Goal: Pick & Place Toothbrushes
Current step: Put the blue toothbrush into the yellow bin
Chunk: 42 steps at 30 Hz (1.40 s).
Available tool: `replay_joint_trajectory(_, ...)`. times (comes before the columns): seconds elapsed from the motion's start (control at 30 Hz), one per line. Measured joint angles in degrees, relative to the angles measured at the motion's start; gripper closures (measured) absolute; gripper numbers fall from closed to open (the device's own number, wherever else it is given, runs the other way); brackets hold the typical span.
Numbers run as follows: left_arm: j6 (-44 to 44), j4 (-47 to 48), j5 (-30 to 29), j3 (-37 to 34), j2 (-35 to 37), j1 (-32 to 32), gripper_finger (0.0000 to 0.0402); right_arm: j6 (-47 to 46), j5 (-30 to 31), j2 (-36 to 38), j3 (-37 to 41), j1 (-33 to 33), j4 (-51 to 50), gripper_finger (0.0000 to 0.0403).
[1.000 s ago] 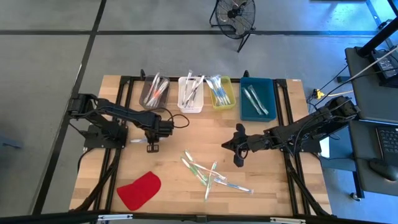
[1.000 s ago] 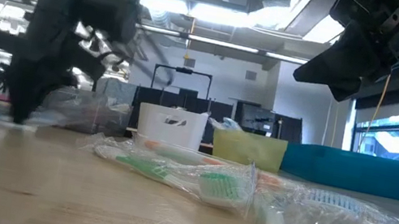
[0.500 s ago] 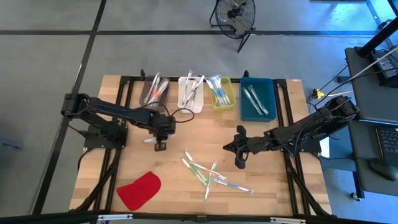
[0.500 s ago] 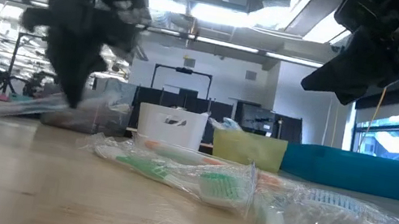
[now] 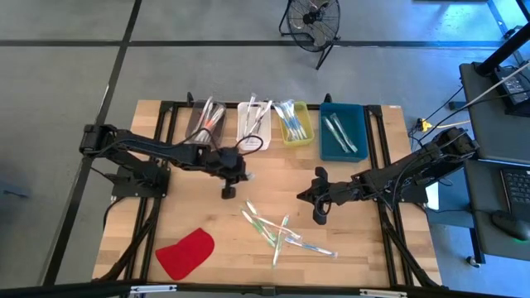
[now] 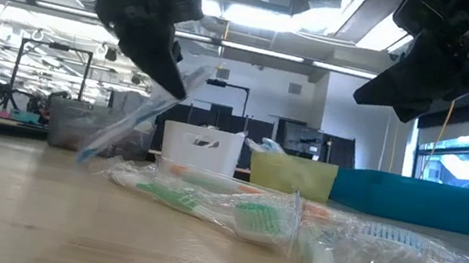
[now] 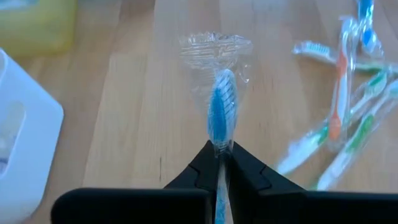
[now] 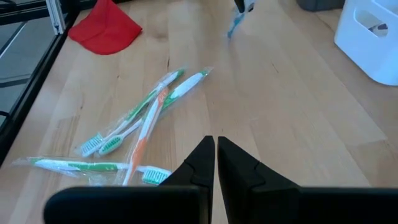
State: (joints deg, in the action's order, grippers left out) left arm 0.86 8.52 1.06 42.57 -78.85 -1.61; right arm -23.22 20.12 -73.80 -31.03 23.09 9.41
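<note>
- The left gripper (image 7: 219, 151) has its jaws pinched on a blue toothbrush (image 7: 220, 115) in a clear wrapper; the bristle head and the crumpled wrapper end stick out ahead of the fingertips, while the handle runs back between them.
- In the high view the left gripper (image 5: 233, 174) hangs above the table, just short of the row of bins – the white bin (image 5: 253, 126) lies beyond it, the yellow bin (image 5: 296, 123) and the teal bin (image 5: 343, 131) off to one side.
- The step in hand looks like carrying this brush to a bin. Judging by colour, the yellow bin, which already holds blue-toned brushes, seems the likely target, though that is a guess.
- To do it well, keep the pinch firm: the wrapper is slick and the brush hangs tilted in the low view, so a loose grip could let it slide.
- Bring the jaws over the bin's middle and lower them before letting go, so the long stick falls inside and does not catch the rim.
- The right gripper (image 8: 216, 152) waits with jaws pressed together and nothing between them – the loose pile of toothbrushes (image 8: 134, 134) lies ahead of its tips.
</note>
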Motion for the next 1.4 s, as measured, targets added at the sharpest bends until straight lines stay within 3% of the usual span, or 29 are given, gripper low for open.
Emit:
replay_joint_trajectory(0.5, 2.44, -16.34, -0.07, 0.00, 0.00, -0.51, 0.0390, 0.05, 0.00, 0.00, 0.00, -0.52, 1.73, 0.0383)
replay_joint_trajectory(0.7, 2.81, -21.96, -3.94, 0.00, 0.00, -0.85, 0.0390, 1.16, -0.01, 0.00, 0.00, -1.85, 2.63, 0.0375)
replay_joint_trajectory(1.07, 4.50, -32.95, -11.90, 0.00, -0.71, -0.23, 0.0390, 6.03, 0.83, -0.10, 0.00, -6.49, 14.53, 0.0263)
replay_joint_trajectory(1.4, 3.96, -45.49, -11.94, 0.00, -6.15, 0.12, 0.0390, 13.01, 4.81, -3.89, 0.00, -8.91, 23.93, 0.0195)
